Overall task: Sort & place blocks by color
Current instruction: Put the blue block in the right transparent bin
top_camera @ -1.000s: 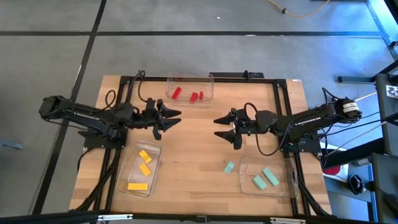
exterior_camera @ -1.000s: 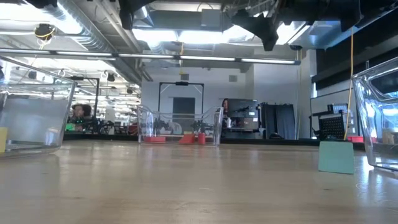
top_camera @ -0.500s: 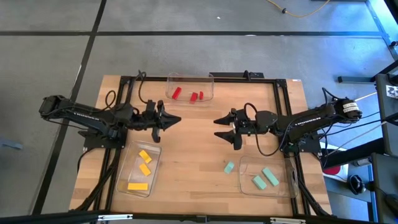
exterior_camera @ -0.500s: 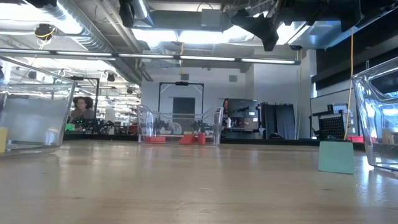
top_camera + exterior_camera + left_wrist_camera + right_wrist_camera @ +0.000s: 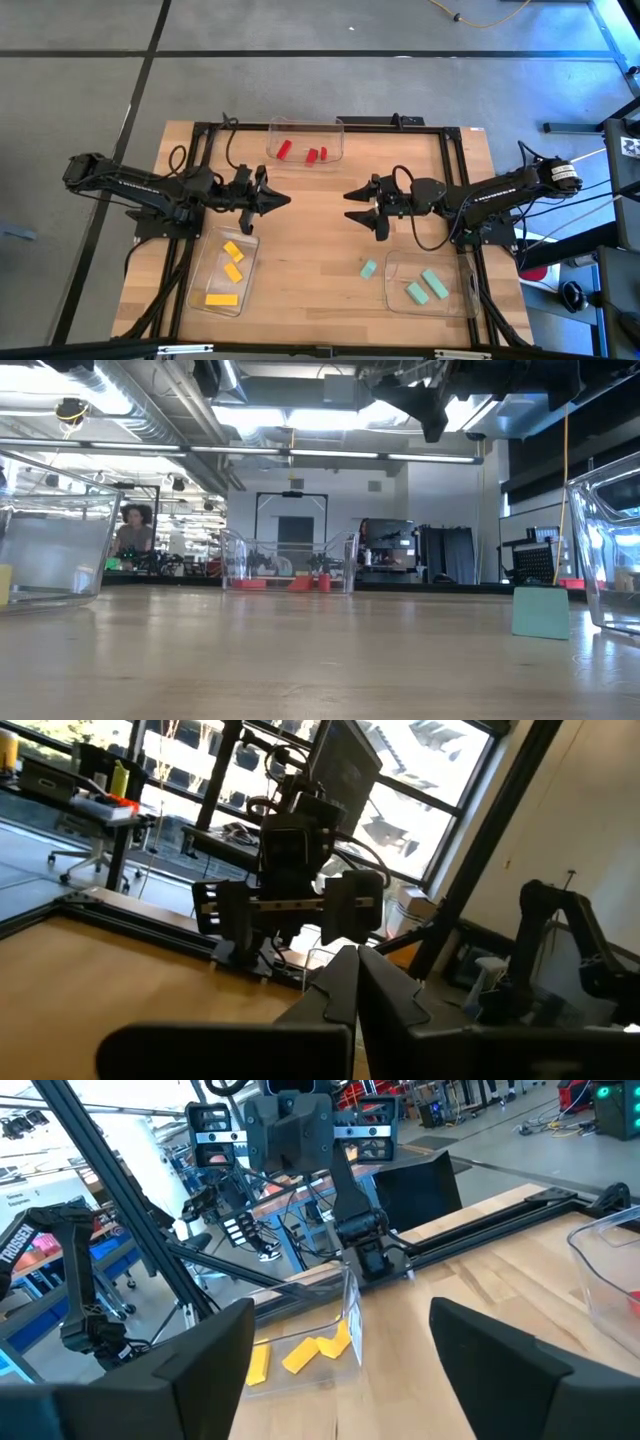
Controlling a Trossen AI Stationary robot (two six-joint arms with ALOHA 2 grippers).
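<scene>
Both grippers hover above the middle of the wooden table, facing each other and touching nothing. My left gripper (image 5: 285, 199) is shut, its fingers (image 5: 352, 982) pressed together. My right gripper (image 5: 348, 204) is open with nothing between its fingers (image 5: 205, 1352). Three red blocks (image 5: 311, 154) lie in the clear tray at the far edge. Three yellow blocks (image 5: 232, 270) lie in the near-left tray. Two teal blocks (image 5: 425, 287) lie in the near-right tray. One teal block (image 5: 369, 269) rests flat on the bare table just left of that tray and shows in the low view (image 5: 541, 612).
The three clear trays stand at the far middle (image 5: 338, 130), near left (image 5: 203, 272) and near right (image 5: 462, 300). A black frame (image 5: 452, 150) runs round the table. Bare wood lies between the grippers and the near edge. A person (image 5: 131, 530) shows far off in the room.
My left gripper has shut on nothing, its spread fingers coming together, and its wrist has turned a little. My right arm and all the blocks have kept still.
</scene>
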